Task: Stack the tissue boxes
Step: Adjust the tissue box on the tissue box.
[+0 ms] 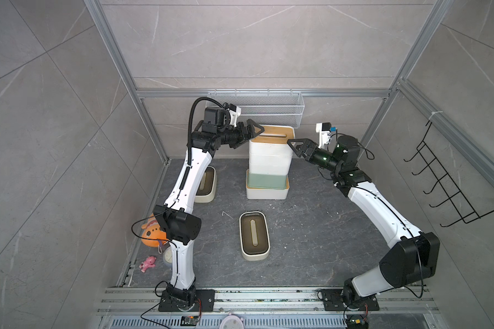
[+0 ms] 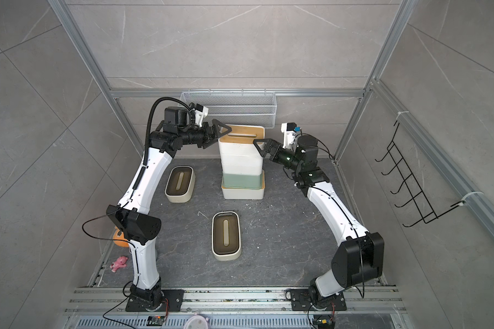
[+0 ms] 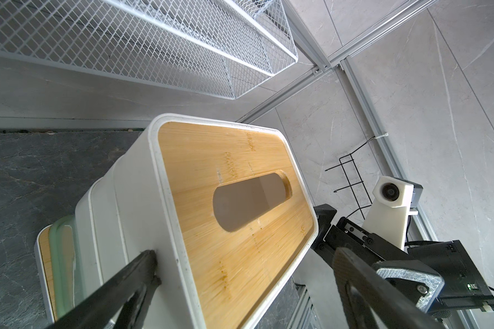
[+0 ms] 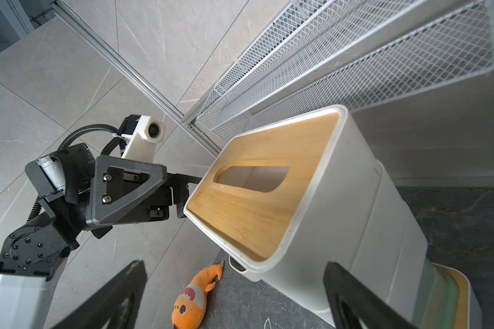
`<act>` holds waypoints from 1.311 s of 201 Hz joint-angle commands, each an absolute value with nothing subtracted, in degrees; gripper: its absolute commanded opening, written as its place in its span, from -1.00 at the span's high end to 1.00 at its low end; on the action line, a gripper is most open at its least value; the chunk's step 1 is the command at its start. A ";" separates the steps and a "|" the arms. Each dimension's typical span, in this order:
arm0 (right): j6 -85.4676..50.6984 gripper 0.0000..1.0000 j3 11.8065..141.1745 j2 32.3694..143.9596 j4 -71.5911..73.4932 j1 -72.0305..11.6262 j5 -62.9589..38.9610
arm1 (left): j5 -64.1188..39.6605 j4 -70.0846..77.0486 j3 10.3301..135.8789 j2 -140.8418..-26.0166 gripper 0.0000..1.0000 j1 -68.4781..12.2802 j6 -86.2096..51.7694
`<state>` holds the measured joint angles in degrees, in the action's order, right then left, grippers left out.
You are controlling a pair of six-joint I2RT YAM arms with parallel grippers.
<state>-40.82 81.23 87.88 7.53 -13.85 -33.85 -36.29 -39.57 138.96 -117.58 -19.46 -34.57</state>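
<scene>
Stack: stands at the rear centre of the floor, below the basket.
Stack order: bottom box, white with a bamboo lid; green box on it; white boxes above.
Top box: white, bamboo lid, slot facing up; sits upright and level on the stack.
Left gripper: at the top box's left end. Jaws spread wide and straddle the box. In the left wrist view one finger touches a side wall; the other stands clear. Nothing gripped.
Right gripper: at the top box's right end. Jaws spread wide, nothing gripped.
Centre cream box: on the floor in front of the stack, well apart, dark lid up.
Left cream box: on the floor beside the left arm.
Plush: orange, at the floor's left edge.
</scene>
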 commanded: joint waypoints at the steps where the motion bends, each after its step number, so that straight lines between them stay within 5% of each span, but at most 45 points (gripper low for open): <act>1: -42.26 -1.00 82.09 88.69 9.82 -13.83 -35.55 | -37.23 -37.77 141.15 -116.89 -0.98 -19.69 -34.85; 193: -42.92 -1.00 80.24 84.44 6.52 -13.78 -30.09 | -34.00 -42.54 140.35 -112.24 -0.99 -15.86 -34.30; 263: -39.30 -1.00 72.18 74.15 4.62 -13.80 -26.46 | -25.61 -33.14 109.74 -93.39 -0.99 -15.72 -34.75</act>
